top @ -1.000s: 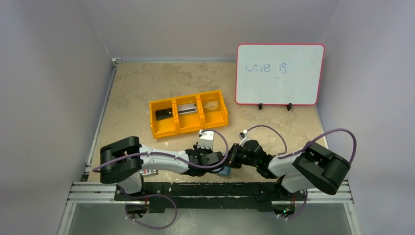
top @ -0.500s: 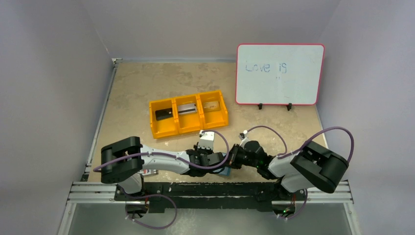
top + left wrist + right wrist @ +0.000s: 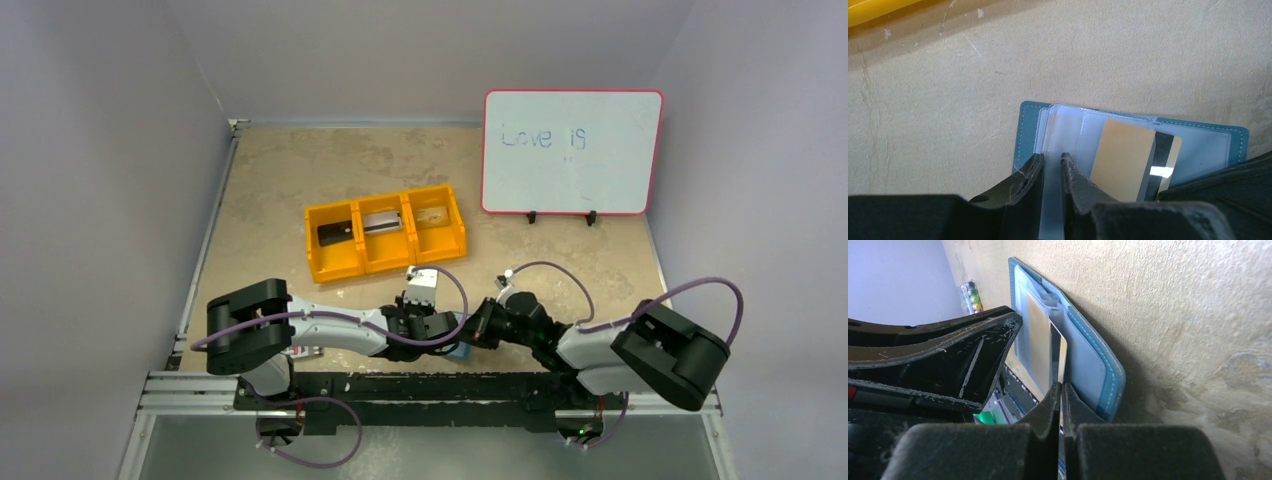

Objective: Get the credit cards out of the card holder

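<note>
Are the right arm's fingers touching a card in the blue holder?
Touching. The right wrist view shows the fingers of the right gripper pinched shut on the edge of a credit card sticking out of the card holder, with no gap.

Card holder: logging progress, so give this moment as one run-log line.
left gripper: shut on card holder | right gripper: shut on credit card

The left white-and-black arm (image 3: 330, 325) reaches in low from 9 o'clock and the right white-and-black arm (image 3: 590, 345) from 3 o'clock. They meet at the table's 6 o'clock. The left black two-finger gripper (image 3: 1051, 160) nips a clear leaf of the teal booklet card holder (image 3: 1028, 130), fingers a slit apart. The right black two-finger gripper (image 3: 1061, 390) is pinched shut on the edge of the thin tan credit card (image 3: 1063, 352).
</note>
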You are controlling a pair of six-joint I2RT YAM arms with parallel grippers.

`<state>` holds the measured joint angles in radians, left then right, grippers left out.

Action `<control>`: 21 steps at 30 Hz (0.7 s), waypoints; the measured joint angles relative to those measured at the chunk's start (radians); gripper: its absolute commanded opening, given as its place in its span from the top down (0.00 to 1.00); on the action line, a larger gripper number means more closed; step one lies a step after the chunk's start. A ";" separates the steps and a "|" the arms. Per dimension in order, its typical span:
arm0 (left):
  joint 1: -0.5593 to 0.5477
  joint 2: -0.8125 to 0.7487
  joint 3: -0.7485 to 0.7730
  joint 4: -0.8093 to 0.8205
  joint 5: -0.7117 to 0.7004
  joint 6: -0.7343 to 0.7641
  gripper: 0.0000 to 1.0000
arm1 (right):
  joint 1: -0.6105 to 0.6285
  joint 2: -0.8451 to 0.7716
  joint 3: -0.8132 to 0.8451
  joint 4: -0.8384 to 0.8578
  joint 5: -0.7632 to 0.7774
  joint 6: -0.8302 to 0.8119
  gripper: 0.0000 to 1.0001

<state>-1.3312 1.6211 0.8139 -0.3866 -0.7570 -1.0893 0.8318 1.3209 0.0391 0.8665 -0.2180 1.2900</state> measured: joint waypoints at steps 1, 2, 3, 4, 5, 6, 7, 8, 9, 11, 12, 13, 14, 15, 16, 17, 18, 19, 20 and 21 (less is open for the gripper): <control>0.000 0.000 0.000 0.000 -0.001 0.000 0.83 | 0.000 -0.019 0.000 -0.023 0.004 0.000 1.00; 0.000 0.000 0.000 0.000 -0.002 0.000 0.83 | 0.000 -0.039 0.000 -0.043 0.011 0.000 1.00; 0.000 0.000 0.000 0.000 -0.002 0.000 0.83 | 0.000 -0.059 0.000 -0.063 0.017 0.000 1.00; 0.000 0.001 0.001 0.000 -0.002 0.000 0.83 | 0.000 -0.076 0.000 -0.079 0.021 0.000 1.00; 0.000 0.002 0.002 0.000 -0.002 0.000 0.83 | 0.000 -0.088 0.000 -0.090 0.024 0.000 1.00; 0.000 0.002 0.002 0.001 -0.002 0.000 0.83 | 0.000 -0.102 0.000 -0.104 0.027 0.000 0.99; 0.000 0.003 0.003 0.001 -0.002 0.000 0.83 | 0.000 -0.114 0.000 -0.116 0.032 0.000 0.98; 0.000 0.004 0.004 0.001 -0.002 0.000 0.83 | 0.000 -0.120 0.000 -0.123 0.037 0.000 0.96; 0.000 0.004 0.005 0.001 -0.002 0.000 0.83 | 0.000 -0.123 0.001 -0.129 0.040 0.000 0.95; 0.000 0.004 0.006 0.000 -0.002 0.000 0.83 | 0.000 -0.121 0.003 -0.145 0.043 -0.001 0.93; -0.001 0.004 0.006 0.000 -0.003 0.000 0.81 | 0.000 -0.116 0.006 -0.151 0.043 -0.001 0.91; -0.002 0.004 0.006 -0.001 -0.004 0.000 0.81 | 0.000 -0.104 0.013 -0.156 0.043 -0.001 0.88; -0.005 0.004 0.007 -0.003 -0.006 0.000 0.80 | 0.000 -0.090 0.021 -0.156 0.044 -0.001 0.86; -0.006 0.004 0.007 -0.006 -0.008 0.000 0.80 | 0.000 -0.080 0.026 -0.155 0.044 0.001 0.85; -0.007 0.002 0.007 -0.008 -0.011 0.000 0.80 | 0.000 -0.067 0.032 -0.148 0.044 0.003 0.84; -0.007 -0.001 0.007 -0.011 -0.012 0.000 0.80 | 0.000 -0.053 0.035 -0.136 0.044 0.005 0.83; -0.007 -0.006 0.006 -0.016 -0.012 0.001 0.80 | 0.000 -0.040 0.037 -0.119 0.043 0.008 0.83; -0.007 -0.011 0.006 -0.023 -0.011 0.001 0.80 | 0.000 -0.027 0.037 -0.101 0.043 0.012 0.82; -0.007 -0.014 0.005 -0.026 -0.010 0.002 0.80 | 0.000 -0.016 0.037 -0.088 0.043 0.014 0.81; -0.007 -0.017 0.004 -0.030 -0.008 0.002 0.80 | 0.000 -0.002 0.037 -0.068 0.043 0.019 0.80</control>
<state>-1.3380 1.6043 0.8177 -0.4164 -0.7654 -1.0878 0.8318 1.3193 0.0765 0.7990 -0.1753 1.3090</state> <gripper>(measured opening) 0.200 0.176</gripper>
